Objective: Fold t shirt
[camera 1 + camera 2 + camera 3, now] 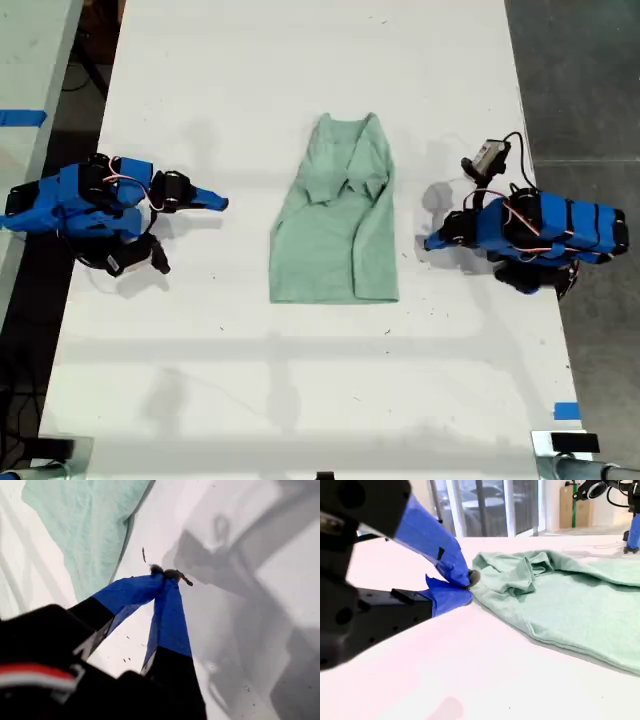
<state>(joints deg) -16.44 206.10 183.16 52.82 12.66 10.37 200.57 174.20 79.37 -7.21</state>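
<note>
Lying mid-table, the t shirt (335,215) sits folded between both arms. My first gripper (165,572), jaws together, rests on bare table beside it; my second gripper (469,587), jaws together, sits near its edge.

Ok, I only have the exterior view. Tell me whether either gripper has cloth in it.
Observer: My first gripper doesn't. Its wrist view shows the tips pressed together over bare table, with the t shirt off to one side.
Operator: Now check the other one.
Observer: My second gripper is shut as well. Its wrist view shows no cloth between its tips, and the crumpled sleeve fold lies just beyond them.
</note>
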